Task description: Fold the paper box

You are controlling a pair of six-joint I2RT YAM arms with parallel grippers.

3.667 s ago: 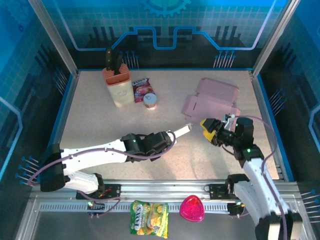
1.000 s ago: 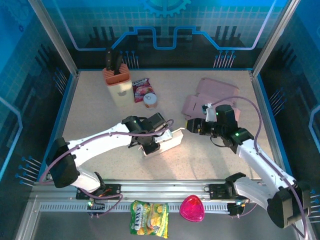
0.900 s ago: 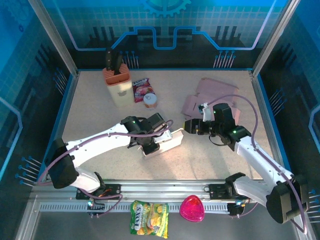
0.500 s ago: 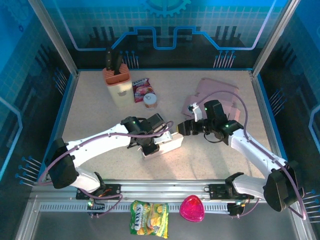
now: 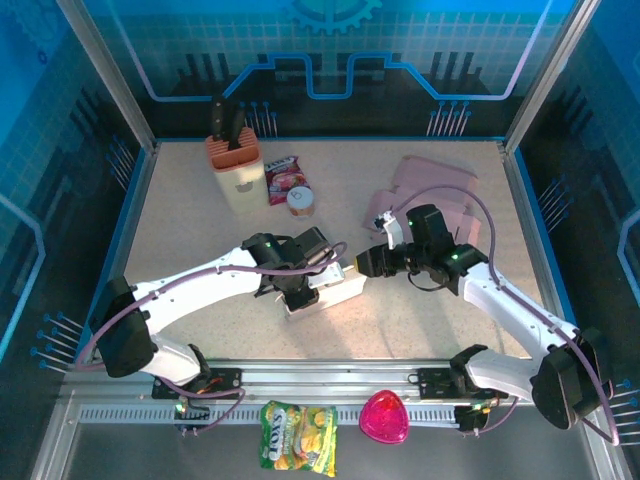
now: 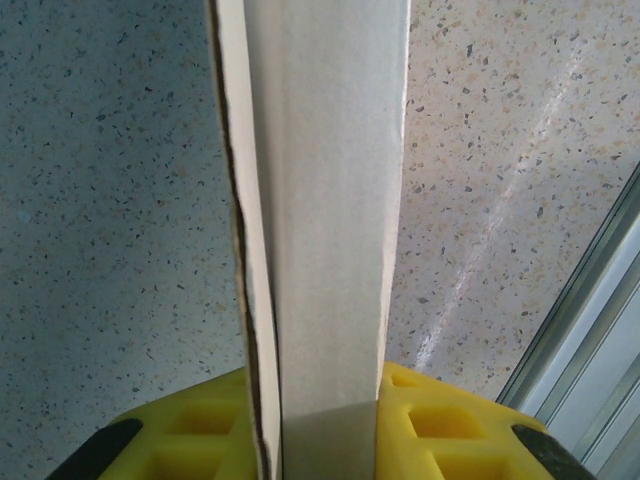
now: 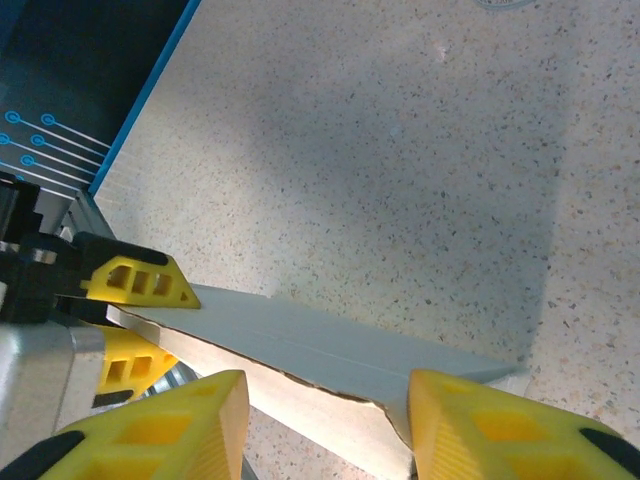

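Near rail: a yellow-green snack bag (image 5: 298, 436) and a pink heart-shaped piece (image 5: 384, 418) are lying side by side on the metal frame in front of the counter (image 5: 200, 230).
Left gripper: the left gripper (image 5: 306, 291) is reaching in from the near left and clamping down on the paper box (image 5: 342, 282); in the left wrist view, the yellow fingers (image 6: 450, 425) are pinching the flattened card (image 6: 330, 200) edge-on.
Paper box: it is sitting mid-counter, between the two grippers, running from the left gripper out toward the right one.
Right gripper: the right gripper (image 5: 362, 263) is meeting the box's free end from the right. In the right wrist view, its fingers (image 7: 500, 430) are standing apart with the card (image 7: 330, 345) lying across between them. I cannot tell whether they are pressing on it.
Far right: a stack of flat pink box blanks (image 5: 435, 185) is lying behind the right arm.
Far left: a small round can (image 5: 300, 202), a red snack packet (image 5: 283, 178) and a knife block (image 5: 235, 172) are standing close together.
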